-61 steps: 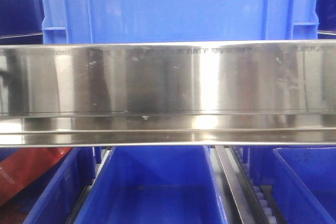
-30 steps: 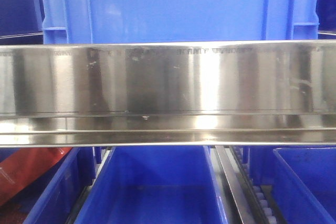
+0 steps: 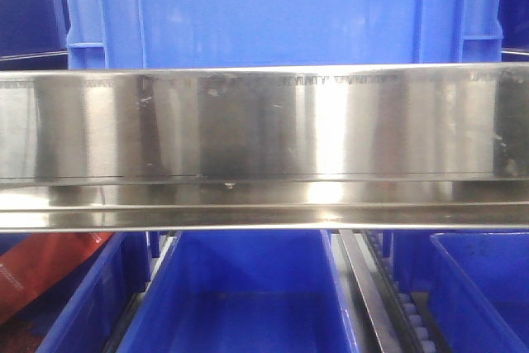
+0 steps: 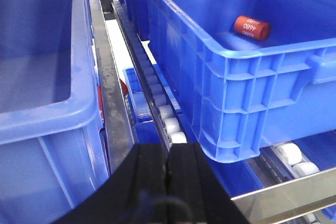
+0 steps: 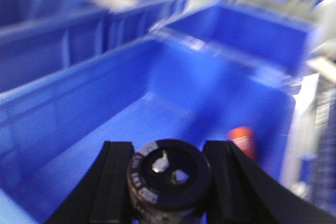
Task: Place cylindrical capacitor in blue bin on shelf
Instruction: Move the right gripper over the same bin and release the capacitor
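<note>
The right gripper [image 5: 168, 155] is clamped on the cylindrical capacitor [image 5: 168, 178], one dark finger on each side of its sleeve, the metal top facing the wrist camera. The capacitor hangs over the open blue bin [image 5: 63, 114], whose bare floor spreads out below and ahead of the jaws. So the pick-up looks done and the part has been carried to the bin. What is left, as I judge it, is to let go and draw the arm out. The capacitor is not yet resting on anything. That view is blurred, so I can't tell how high it sits above the floor.

A red-orange cylinder [image 5: 242, 139] already lies in the bin, ahead and to the right of the held part, well apart from it.

The left gripper [image 4: 168, 167] has its fingers pressed together with nothing between them. Ahead and to its right is a bin with an orange cylinder in it, probably the same one. A neighbouring bin [image 4: 42, 114] stands to its left, and a roller track [image 4: 164, 113] runs straight ahead between them.

From the front, the shelf [image 3: 264, 121] shows a broad, shiny steel rail with faint scuffs. A blue crate [image 3: 281, 10] sits on the tier above and more blue containers on the one below. Neither arm shows there.
</note>
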Controlling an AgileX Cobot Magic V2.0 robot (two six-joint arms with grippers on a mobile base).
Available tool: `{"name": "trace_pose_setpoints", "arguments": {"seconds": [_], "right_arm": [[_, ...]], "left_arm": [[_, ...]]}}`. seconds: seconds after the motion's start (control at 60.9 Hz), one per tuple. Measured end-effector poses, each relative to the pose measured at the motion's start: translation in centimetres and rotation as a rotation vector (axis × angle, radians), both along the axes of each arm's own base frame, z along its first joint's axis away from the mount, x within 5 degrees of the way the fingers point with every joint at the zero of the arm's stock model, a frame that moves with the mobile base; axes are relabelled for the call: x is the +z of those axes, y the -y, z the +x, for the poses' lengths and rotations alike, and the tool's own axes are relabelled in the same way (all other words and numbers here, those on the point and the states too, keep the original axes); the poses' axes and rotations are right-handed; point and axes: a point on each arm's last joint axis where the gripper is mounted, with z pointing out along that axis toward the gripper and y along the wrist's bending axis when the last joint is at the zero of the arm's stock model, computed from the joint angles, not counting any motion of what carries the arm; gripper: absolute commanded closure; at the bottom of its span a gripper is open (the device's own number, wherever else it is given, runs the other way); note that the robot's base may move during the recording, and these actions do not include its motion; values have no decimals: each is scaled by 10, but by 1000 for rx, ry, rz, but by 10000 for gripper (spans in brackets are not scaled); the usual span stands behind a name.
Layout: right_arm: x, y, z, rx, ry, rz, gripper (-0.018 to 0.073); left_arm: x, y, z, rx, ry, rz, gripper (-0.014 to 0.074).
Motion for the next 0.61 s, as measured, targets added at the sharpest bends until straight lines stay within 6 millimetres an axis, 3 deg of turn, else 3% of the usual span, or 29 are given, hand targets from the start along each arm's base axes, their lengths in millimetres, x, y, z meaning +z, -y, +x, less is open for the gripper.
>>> {"name": "trace_pose_setpoints", "arguments": {"seconds": [0.197, 0.41, 0.509, 0.607], "right_arm": [[-27, -39, 62, 35, -165, -91, 659], [-83, -66, 108, 46, -326, -180, 650], [-104, -72, 120, 47, -374, -205, 553], [-114, -76, 126, 45, -400, -215, 342]], "left_arm": [[0, 0, 0, 0, -4, -2, 707], [-3, 0, -1, 2, -35, 8, 707], [-4, -1, -2, 4, -52, 11, 707], [-5, -1, -2, 3, -59, 12, 707]]}}
